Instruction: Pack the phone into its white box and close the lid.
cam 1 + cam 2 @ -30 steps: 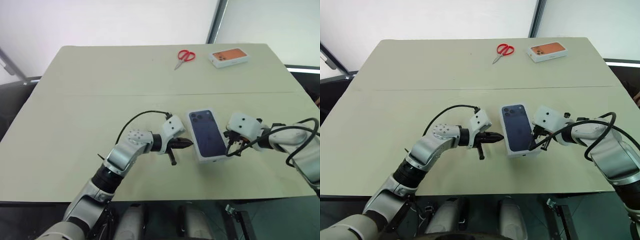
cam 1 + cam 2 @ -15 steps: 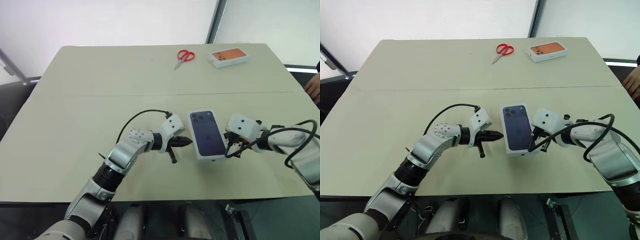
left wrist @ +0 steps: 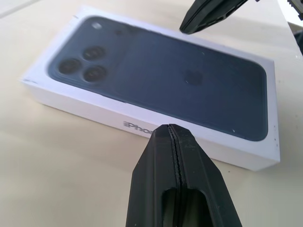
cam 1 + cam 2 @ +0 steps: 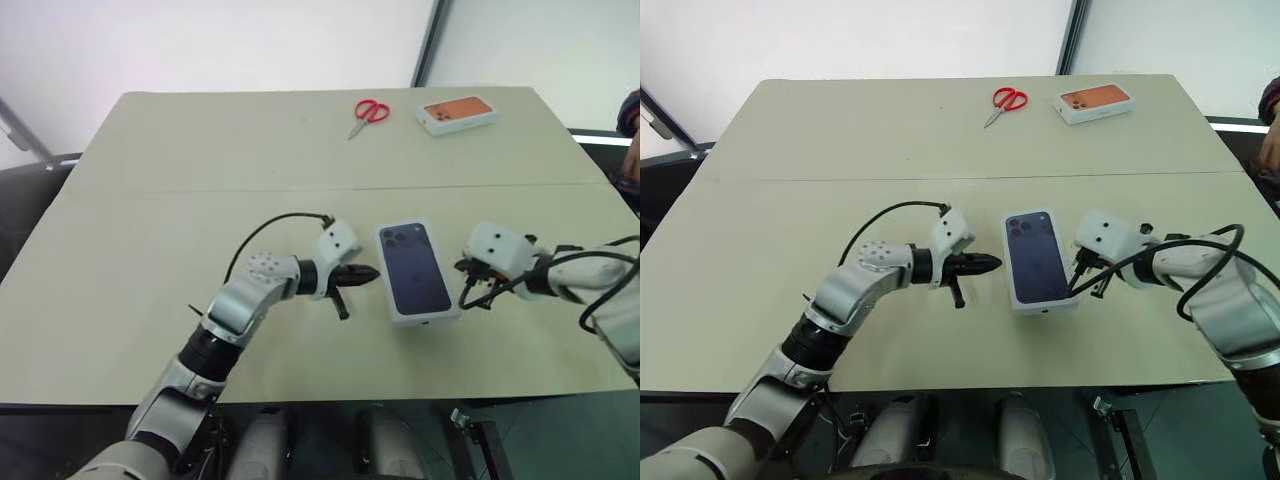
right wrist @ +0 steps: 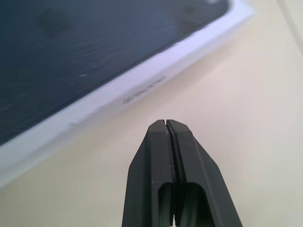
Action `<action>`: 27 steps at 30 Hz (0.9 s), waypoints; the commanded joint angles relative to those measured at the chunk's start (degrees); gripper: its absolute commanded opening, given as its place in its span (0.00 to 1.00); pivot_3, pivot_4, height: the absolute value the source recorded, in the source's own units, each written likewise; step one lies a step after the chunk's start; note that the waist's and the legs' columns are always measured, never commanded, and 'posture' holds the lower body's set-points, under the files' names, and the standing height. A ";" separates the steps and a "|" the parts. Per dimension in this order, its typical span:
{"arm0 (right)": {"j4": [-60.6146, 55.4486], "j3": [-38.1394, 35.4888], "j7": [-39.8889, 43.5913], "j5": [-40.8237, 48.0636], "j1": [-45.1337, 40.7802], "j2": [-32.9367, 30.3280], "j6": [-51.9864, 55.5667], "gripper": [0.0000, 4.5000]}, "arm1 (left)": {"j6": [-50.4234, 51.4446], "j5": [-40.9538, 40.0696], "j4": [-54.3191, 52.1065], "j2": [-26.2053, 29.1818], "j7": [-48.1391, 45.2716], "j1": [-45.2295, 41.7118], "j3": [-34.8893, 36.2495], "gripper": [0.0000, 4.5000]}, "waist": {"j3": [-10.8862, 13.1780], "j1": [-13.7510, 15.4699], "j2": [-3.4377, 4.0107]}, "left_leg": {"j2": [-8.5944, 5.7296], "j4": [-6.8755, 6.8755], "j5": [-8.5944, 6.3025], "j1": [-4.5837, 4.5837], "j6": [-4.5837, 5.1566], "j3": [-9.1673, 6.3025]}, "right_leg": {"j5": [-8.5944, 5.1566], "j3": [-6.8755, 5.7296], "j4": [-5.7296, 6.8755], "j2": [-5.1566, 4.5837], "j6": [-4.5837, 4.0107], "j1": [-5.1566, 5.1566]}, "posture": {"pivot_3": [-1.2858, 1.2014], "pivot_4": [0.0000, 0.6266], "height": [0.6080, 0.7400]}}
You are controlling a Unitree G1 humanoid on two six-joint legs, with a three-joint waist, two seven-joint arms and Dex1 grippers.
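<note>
White lid down, both claws flanking the box

White cardboard is what I'm looking at: the lid (image 4: 417,270), phone picture up, sits over the white box (image 3: 142,124) near the front middle of the desk (image 4: 150,220), and it looks closed. I can't see the phone, presumably inside.

My worry is a sideways knock. Either claw swinging in level could shove the box or skew the lid, and I can't tell whether the lid is seated fully all round.

From the box, the left claw (image 4: 366,274) sits at nine o'clock, fingers pressed together, tip just beside the long side, not touching. The right claw (image 4: 468,293) sits at three o'clock, also pinched together on nothing, near the opposite side.

Scissors (image 4: 369,113) and an orange-topped box (image 4: 458,113) lie at twelve o'clock, well apart.
</note>
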 commanded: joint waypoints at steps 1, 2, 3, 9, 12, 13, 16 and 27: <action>-1.55 -5.29 2.43 2.89 0.64 -0.85 -1.33 0.01 | -0.33 -1.41 -0.92 -0.24 1.01 -1.47 2.91 0.00 | 0.00 0.01 0.00 | 0.00 0.00 0.00 0.00 0.00 0.00 | 0.00 0.00 0.00 0.00 0.00 0.00 | 0.52 0.24 0.68; -2.11 -6.45 3.55 4.29 0.99 -0.70 -1.15 0.01 | -1.05 -0.92 0.67 -0.71 1.69 -2.77 3.41 0.00 | 0.00 0.08 0.00 | 0.00 0.00 0.00 0.00 0.00 0.00 | 0.00 0.00 0.00 0.00 0.00 0.01 | 0.52 0.24 0.68; -2.98 -7.29 4.67 5.78 1.50 -0.58 -0.61 0.01 | -1.85 -0.34 2.52 -1.46 2.54 -4.22 3.66 0.00 | 0.00 0.36 -0.01 | 0.00 0.00 0.00 0.00 0.00 0.00 | 0.00 -0.01 0.00 0.00 0.00 0.02 | 0.52 0.24 0.68; -9.70 -7.92 8.47 10.54 7.43 -1.25 1.65 0.01 | -6.44 3.31 14.54 -6.10 6.31 -11.41 2.80 0.00 | 0.01 1.34 -0.03 | -0.07 0.07 -0.01 -0.01 0.01 0.01 | 0.01 -0.03 -0.03 -0.03 0.03 0.07 | 0.52 0.24 0.68; -10.01 -6.43 6.58 8.64 9.71 -1.11 1.80 0.01 | -8.29 4.67 20.39 -7.92 6.73 -14.28 2.43 0.00 | 0.01 1.20 -0.03 | -0.10 0.08 -0.01 -0.01 0.01 0.03 | 0.02 -0.02 -0.03 -0.06 0.06 0.08 | 0.52 0.24 0.68; -10.00 -5.97 5.96 8.10 10.37 -1.03 1.89 0.01 | -8.97 5.14 21.98 -8.42 6.67 -15.07 2.26 0.00 | 0.01 1.17 -0.03 | -0.09 0.08 0.00 -0.01 0.01 0.02 | 0.03 -0.02 -0.02 -0.05 0.07 0.06 | 0.52 0.24 0.68; -9.18 -4.21 4.38 5.52 12.49 -1.51 1.52 0.01 | -10.49 5.84 25.46 -9.73 6.02 -16.67 2.15 0.00 | 0.01 1.16 -0.03 | -0.07 0.07 0.00 0.00 0.01 0.02 | 0.03 -0.03 0.00 -0.03 0.07 0.04 | 0.52 0.24 0.68; -6.28 -1.23 1.68 2.14 14.72 0.19 -0.81 0.01 | -10.18 8.97 30.76 -11.54 5.04 -16.41 0.45 0.00 | -0.05 1.15 -0.13 | -0.08 0.08 0.00 0.10 0.01 0.01 | 0.03 -0.02 -0.02 -0.03 0.08 0.18 | 0.52 0.24 0.68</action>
